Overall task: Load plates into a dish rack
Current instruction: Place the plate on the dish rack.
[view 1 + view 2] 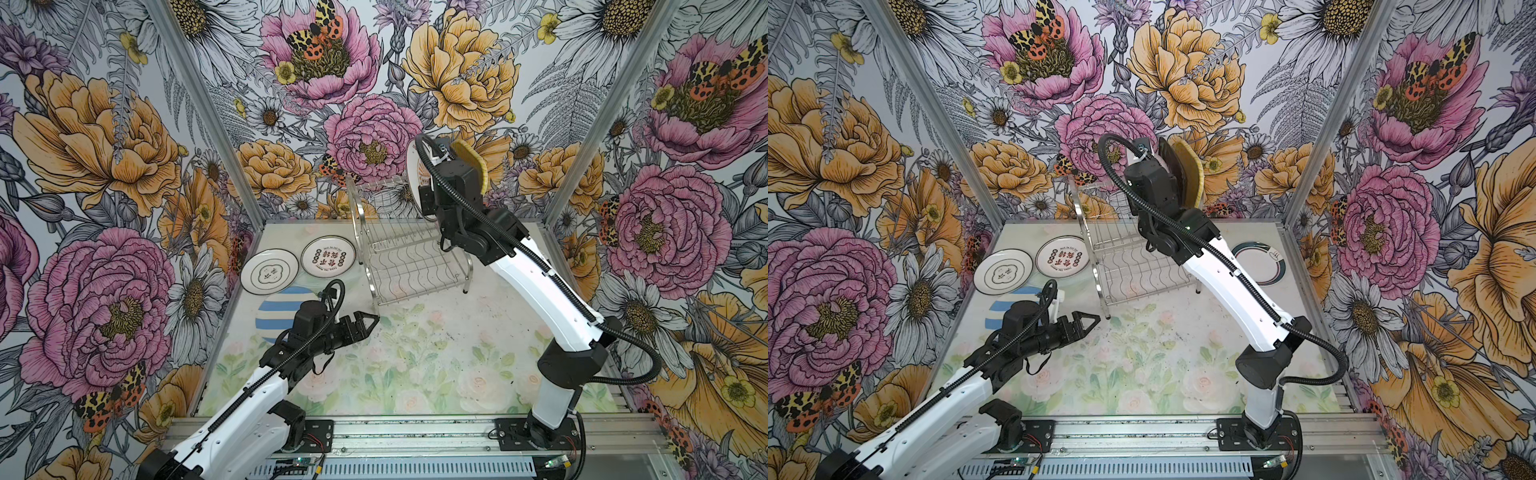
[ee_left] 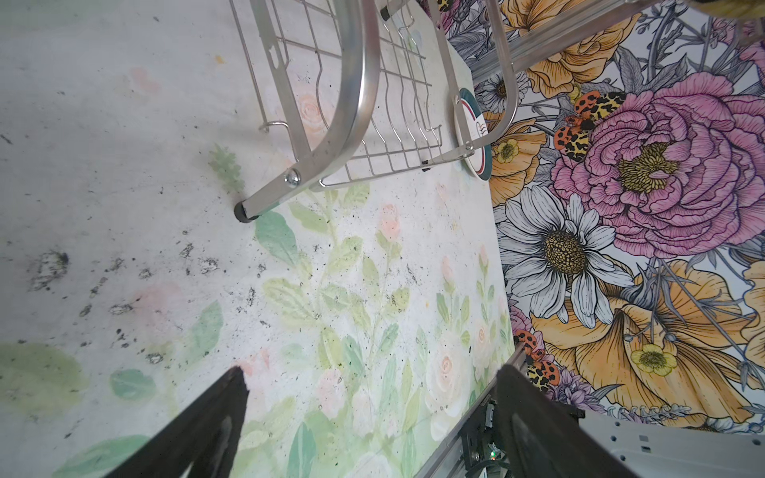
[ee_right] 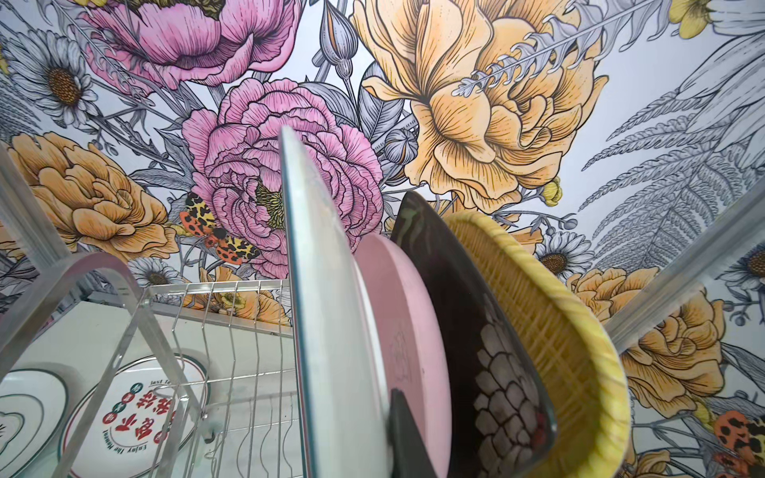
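— At the back of the counter (image 1: pixel 436 357), on the upper shelf of the dish rack (image 2: pixel 352 103), do you see the right claw (image 3: pixel 385 422)?

— Yes. It is closed tight on the rim of the orange-sunburst plate (image 3: pixel 327 310), which stands on its edge. Whether the lower edge sits in a slot, I cannot tell. Just beside it stand the pink plate (image 3: pixel 407 314), the black flowered plate (image 3: pixel 476 314) and the yellow woven plate (image 3: pixel 538 331), all upright and close together.

— And the left claw (image 1: pixel 365 322)?

— It is spread wide and holds nothing. It hangs low over the counter, near the front foot of the rack. The blue-striped plate (image 1: pixel 274 311) lies flat behind it.

— What else is around?

— A white plate with black signs (image 1: pixel 270 271) and a white plate with red signs (image 1: pixel 328 255) lie flat at the left of the rack. The teal-rimmed plate (image 1: pixel 1262 257) lies at the other side, partly behind the right arm.

— How does the rack look?

— Shiny chrome wire, with arched side frames and wavy shelves.
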Robot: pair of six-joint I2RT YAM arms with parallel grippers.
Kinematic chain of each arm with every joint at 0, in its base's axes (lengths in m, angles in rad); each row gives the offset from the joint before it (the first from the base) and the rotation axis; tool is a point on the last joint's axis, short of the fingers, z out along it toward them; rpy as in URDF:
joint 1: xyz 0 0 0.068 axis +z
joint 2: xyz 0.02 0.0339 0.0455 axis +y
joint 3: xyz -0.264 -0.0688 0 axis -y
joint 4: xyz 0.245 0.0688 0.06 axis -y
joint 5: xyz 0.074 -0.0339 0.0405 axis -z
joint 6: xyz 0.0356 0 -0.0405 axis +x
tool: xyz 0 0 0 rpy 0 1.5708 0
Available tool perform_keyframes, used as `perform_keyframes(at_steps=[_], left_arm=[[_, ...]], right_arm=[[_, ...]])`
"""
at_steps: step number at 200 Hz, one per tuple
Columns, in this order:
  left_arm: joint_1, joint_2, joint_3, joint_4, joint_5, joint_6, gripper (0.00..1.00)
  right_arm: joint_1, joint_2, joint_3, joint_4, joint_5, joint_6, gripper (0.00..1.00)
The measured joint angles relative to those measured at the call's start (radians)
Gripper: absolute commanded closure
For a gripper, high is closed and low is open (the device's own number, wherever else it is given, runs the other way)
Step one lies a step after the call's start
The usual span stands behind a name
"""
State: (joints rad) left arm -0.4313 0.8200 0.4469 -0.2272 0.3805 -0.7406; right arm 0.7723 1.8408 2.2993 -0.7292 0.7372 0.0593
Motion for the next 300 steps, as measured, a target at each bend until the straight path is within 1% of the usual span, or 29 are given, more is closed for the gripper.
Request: perform_keyframes(at_steps=[31, 78, 215, 300], left_arm=[[0.003, -0.001, 0.000, 0.000, 0.000, 0.002, 0.05], [0.010, -0.003, -0.001, 0.000, 0.000, 0.008, 0.05], [0.031, 0.001, -0.002, 0.007, 0.002, 0.016, 0.02], [0.035, 0.001, -0.002, 0.007, 0.002, 0.016, 0.01]], right_arm=[[-0.001, 0.067, 0.039, 0.013, 0.040, -0.026, 1.00], [-0.007, 0.118, 0.048, 0.017, 0.064, -0.047, 1.00], [-0.046, 0.124, 0.051, 0.040, 0.082, -0.053, 1.00], [-0.067, 0.123, -0.045, 0.061, 0.060, -0.022, 1.00]])
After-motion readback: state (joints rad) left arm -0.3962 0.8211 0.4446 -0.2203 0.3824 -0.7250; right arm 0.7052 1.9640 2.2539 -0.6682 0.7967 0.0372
